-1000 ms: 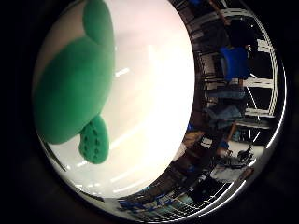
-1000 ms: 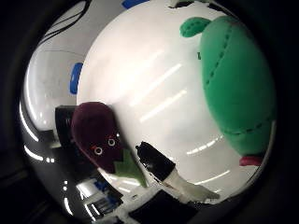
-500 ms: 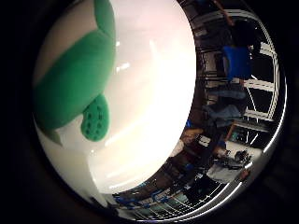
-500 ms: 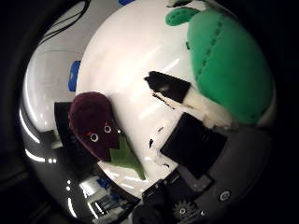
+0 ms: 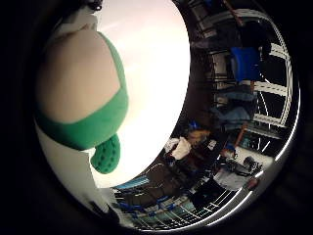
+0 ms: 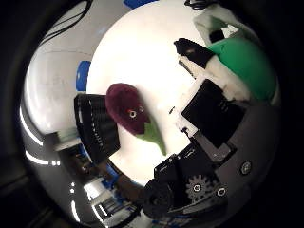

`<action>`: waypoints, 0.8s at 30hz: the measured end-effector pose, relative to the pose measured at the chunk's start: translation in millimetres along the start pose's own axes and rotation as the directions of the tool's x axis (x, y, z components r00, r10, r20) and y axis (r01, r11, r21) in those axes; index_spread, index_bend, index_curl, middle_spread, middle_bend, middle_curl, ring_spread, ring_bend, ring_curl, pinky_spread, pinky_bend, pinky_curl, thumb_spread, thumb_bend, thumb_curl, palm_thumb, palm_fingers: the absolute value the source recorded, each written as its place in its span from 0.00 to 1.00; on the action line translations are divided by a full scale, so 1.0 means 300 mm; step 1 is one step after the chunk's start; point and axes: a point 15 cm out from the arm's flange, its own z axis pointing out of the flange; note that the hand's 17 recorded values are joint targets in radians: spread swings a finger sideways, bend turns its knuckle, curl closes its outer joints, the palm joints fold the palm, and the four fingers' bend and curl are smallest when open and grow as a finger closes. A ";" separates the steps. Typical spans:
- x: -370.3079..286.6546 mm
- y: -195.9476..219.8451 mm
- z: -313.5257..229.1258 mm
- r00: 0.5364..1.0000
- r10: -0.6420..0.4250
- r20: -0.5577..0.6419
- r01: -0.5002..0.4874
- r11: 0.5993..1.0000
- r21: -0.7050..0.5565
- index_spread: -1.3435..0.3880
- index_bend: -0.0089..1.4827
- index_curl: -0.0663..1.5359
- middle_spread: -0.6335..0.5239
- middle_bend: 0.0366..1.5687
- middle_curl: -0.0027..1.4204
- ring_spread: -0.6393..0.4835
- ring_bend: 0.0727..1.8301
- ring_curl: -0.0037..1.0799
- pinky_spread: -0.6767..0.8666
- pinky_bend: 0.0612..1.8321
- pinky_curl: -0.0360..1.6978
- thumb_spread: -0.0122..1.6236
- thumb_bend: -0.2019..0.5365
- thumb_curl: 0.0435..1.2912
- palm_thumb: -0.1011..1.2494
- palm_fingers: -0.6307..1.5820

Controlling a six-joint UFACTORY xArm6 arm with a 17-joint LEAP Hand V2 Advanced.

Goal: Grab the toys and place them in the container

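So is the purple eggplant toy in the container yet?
Out. The eggplant toy lies on the white table, beside the black container, while the hand closes on the green plush.

Green plush toy (image 5: 83,103) with a tan belly is right up against the palm, white table (image 5: 151,63) behind it.
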 end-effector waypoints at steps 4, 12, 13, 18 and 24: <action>-0.110 0.082 -0.164 0.999 -0.051 -0.003 0.051 0.999 0.003 0.60 0.69 0.59 0.36 0.78 0.64 0.36 0.75 0.69 0.31 0.75 0.48 0.55 0.25 0.49 0.85 0.76; -0.420 0.262 -0.467 0.979 -0.202 -0.025 0.203 0.978 0.055 0.61 0.68 0.62 0.37 0.79 0.66 0.36 0.74 0.72 0.31 0.72 0.53 0.54 0.25 0.54 0.85 0.76; -0.462 0.279 -0.496 0.975 -0.221 -0.030 0.223 0.973 0.067 0.61 0.68 0.62 0.37 0.79 0.66 0.36 0.74 0.72 0.31 0.72 0.54 0.54 0.25 0.54 0.84 0.76; -0.662 0.347 -0.623 0.960 -0.278 -0.046 0.281 0.947 0.153 0.61 0.67 0.63 0.38 0.78 0.66 0.36 0.73 0.73 0.30 0.70 0.56 0.53 0.25 0.56 0.84 0.76; -0.935 0.324 -0.703 0.938 -0.345 -0.046 0.343 0.893 0.292 0.61 0.67 0.63 0.38 0.78 0.66 0.36 0.73 0.74 0.30 0.68 0.59 0.50 0.25 0.59 0.84 0.77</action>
